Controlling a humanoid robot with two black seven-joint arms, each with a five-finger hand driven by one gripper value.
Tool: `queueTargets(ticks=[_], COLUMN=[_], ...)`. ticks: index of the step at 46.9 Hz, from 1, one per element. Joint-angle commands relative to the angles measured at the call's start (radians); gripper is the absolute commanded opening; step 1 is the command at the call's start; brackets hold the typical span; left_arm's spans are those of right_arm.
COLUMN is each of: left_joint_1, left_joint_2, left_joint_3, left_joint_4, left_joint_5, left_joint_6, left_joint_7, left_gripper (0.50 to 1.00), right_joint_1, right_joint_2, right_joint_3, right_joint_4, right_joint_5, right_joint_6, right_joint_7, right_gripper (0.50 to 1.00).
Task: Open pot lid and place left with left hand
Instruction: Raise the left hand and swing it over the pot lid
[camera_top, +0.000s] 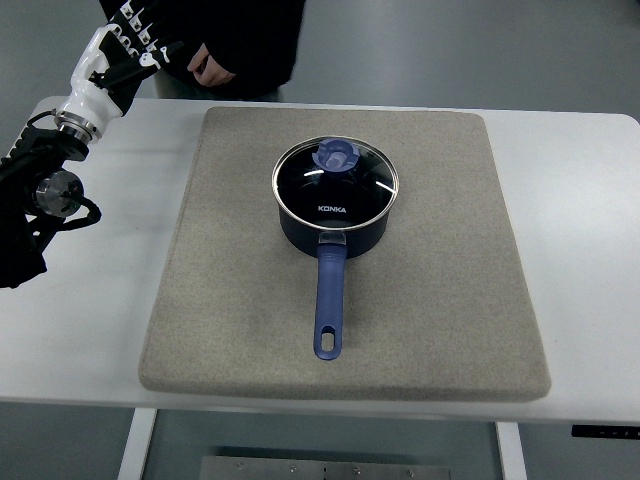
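A dark blue saucepan stands on the grey mat, its long blue handle pointing toward me. A glass lid with a blue knob sits closed on the pot. My left hand is raised at the far left corner, well away from the pot, its white and black fingers spread and holding nothing. The left arm comes in along the left edge. The right arm is out of view.
The mat lies on a white table, with bare mat to the left of the pot. A person in dark clothing stands at the table's far edge, one hand hanging near the left hand.
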Motion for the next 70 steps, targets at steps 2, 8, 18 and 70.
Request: queueTargets(ticks=[2,8,18,70], left_joint_1=[0.001,0.004,0.002,-0.203], left_joint_2=[0.000,-0.002,-0.002,0.084], left_joint_3=[0.000,0.000,0.000,0.065], left_joint_4=[-0.003,-0.002,-0.002,-0.284], left_joint_5=[0.002,0.000,0.000,0.843], left_joint_6=[0.000,0.001,0.003,-0.016], left_joint_7=[0.000,0.000,0.000,0.000], left_gripper=[0.992,0.992,0.992,0.979], right_joint_1=[0.000,0.000,0.000,0.000], right_joint_2=[0.000,0.000,0.000,0.000], right_joint_3=[0.000,0.000,0.000,0.000], right_joint_4=[0.002,0.000,0.000,0.000], right_joint_5=[0.000,0.000,0.000,0.000], right_joint_6=[0.000,0.000,0.000,0.000], right_joint_7=[0.000,0.000,0.000,0.000], right_gripper=[0.917,0.917,0.917,0.917])
